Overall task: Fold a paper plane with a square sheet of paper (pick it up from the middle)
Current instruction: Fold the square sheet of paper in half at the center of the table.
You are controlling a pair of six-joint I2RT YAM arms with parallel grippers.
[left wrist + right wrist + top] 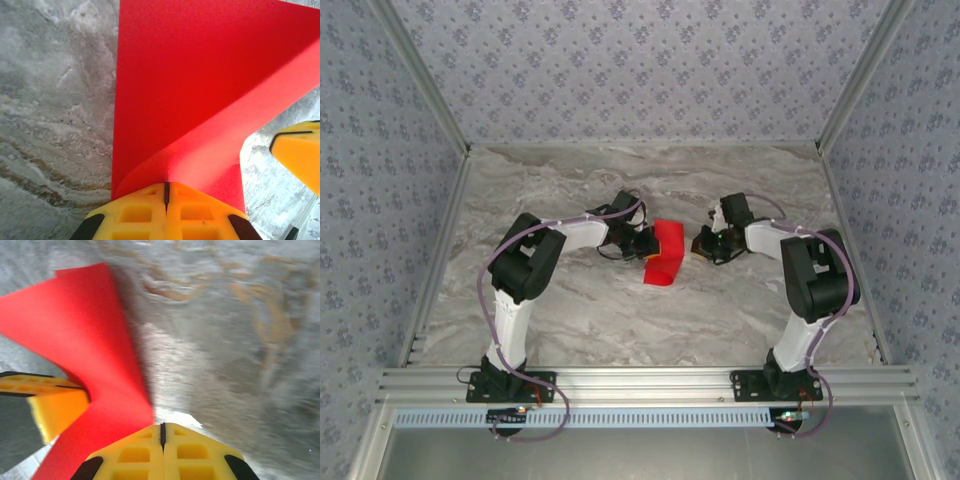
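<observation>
The square sheet of paper [190,90], thin and bright red, is showing a matt, faintly grainy face. The left gripper [166,186] and right gripper [162,427] are presenting moulded yellow plastic, dull and smooth, with black trim. The table [620,310] is wearing a smooth, marble-patterned grey finish, while the metal rails [650,380] along its near edge are giving off a satin, brushed sheen.

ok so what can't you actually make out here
Top external: the folds in the square sheet of paper, too small.
Left wrist: its near edge, hidden inside the shut left hand.
Right wrist: whether the shut right hand pinches the sheet, blurred and cut off by the bottom edge.
</observation>
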